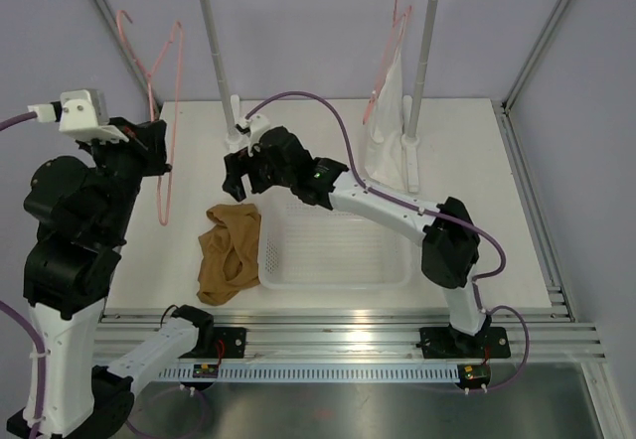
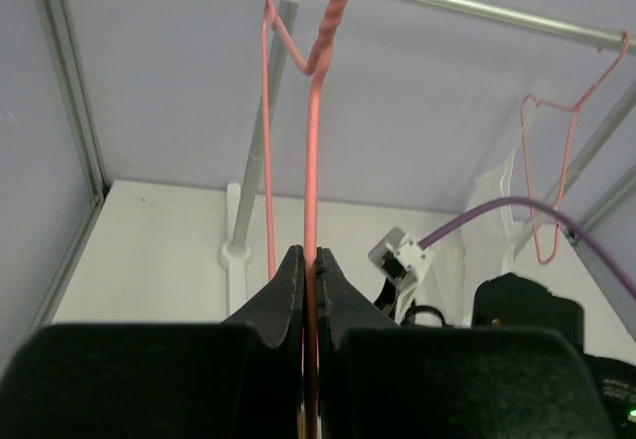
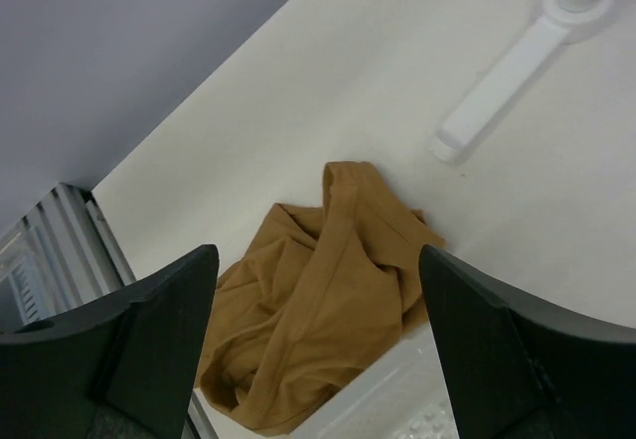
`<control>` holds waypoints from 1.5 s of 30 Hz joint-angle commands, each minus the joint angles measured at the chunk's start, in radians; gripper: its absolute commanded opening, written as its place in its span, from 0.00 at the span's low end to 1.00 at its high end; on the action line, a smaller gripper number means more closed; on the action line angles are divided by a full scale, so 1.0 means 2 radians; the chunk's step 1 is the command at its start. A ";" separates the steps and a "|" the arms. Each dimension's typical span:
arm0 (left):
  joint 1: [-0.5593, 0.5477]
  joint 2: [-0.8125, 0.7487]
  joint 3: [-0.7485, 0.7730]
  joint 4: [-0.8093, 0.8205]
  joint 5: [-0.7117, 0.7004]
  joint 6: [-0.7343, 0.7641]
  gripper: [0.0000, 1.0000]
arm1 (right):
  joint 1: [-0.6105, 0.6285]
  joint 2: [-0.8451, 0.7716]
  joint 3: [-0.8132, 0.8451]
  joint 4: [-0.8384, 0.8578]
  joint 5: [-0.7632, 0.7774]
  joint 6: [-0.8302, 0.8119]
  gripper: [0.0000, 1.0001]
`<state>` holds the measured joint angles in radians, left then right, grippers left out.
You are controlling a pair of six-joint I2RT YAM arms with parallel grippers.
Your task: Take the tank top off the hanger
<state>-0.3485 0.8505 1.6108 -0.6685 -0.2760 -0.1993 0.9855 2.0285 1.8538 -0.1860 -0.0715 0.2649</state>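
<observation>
Tan tank top [image 1: 229,252] lies crumpled on the worktop [image 1: 477,191] against the basket's [image 1: 397,282] left rim, directly beneath the right end effector [image 1: 238,179], which is released. The left end effector [image 2: 310,265] clenches the bare hanger [image 2: 312,161], raised at the left.

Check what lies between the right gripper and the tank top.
Nothing: in the right wrist view the open right gripper hangs above the crumpled tank top, only air between.

hanger [image 1: 175,91]: two; tank top [image 1: 229,250]: one; white garment [image 1: 388,131]: one; basket [image 1: 338,285]: one
</observation>
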 commanded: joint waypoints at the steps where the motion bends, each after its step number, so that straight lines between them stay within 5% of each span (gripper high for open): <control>1: 0.000 0.039 0.035 -0.088 0.066 -0.019 0.00 | 0.003 -0.104 -0.030 0.002 0.088 -0.015 0.91; 7: 0.001 0.107 0.079 -0.136 0.093 -0.026 0.00 | 0.003 -0.223 -0.097 -0.051 0.112 -0.011 0.97; 12: 0.001 0.158 0.109 -0.095 0.108 -0.030 0.00 | 0.003 -0.321 -0.184 -0.054 0.102 0.008 0.99; 19: 0.009 0.297 0.246 -0.058 0.078 -0.045 0.00 | 0.003 -0.405 -0.275 -0.036 0.059 0.034 0.99; 25: 0.032 0.416 0.356 -0.022 0.135 -0.051 0.00 | 0.003 -0.466 -0.323 -0.053 0.073 0.039 1.00; 39: 0.035 0.554 0.435 0.066 0.140 -0.044 0.00 | 0.003 -0.571 -0.393 -0.095 0.120 0.045 1.00; 45: 0.034 0.536 0.370 0.068 0.140 -0.062 0.00 | 0.003 -0.559 -0.396 -0.099 0.129 0.036 0.99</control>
<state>-0.2821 1.9610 2.3863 -0.6067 -0.0162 -0.3019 0.9874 0.8955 1.0561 -0.3912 0.1513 0.3443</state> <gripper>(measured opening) 0.025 0.993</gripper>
